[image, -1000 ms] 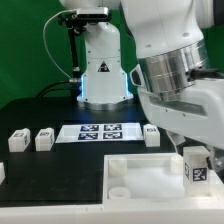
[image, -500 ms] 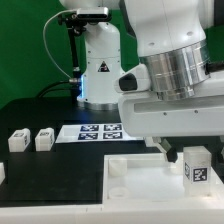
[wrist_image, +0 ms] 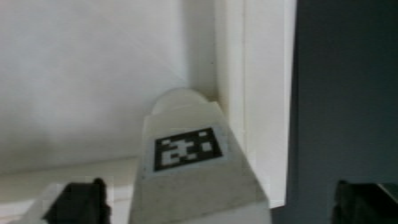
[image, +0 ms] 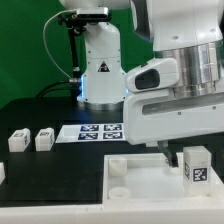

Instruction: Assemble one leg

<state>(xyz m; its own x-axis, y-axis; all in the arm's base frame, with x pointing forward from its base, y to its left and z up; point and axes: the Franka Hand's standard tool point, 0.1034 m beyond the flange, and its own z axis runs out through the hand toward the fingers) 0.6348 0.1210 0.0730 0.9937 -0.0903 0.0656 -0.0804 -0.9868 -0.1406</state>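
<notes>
- Counting three legs in the exterior view: two lying on the black table (image: 40, 175) toward the exterior view's left (image: 17, 141) (image: 44, 139), one standing upright (image: 195, 165) on the large white square piece (image: 150, 178) at the exterior view's right.
- Showing one marker board (image: 95, 131) lying flat beyond the legs.
- Hovering over the upright leg (wrist_image: 192, 160): gripper fingers (wrist_image: 79, 200) spread apart, gripping nothing.
- Backing the scene: green screen, white robot base (image: 100, 65).

leg (image: 196, 166) cut by frame edge, end effector (wrist_image: 221, 202) fingertips cropped
</notes>
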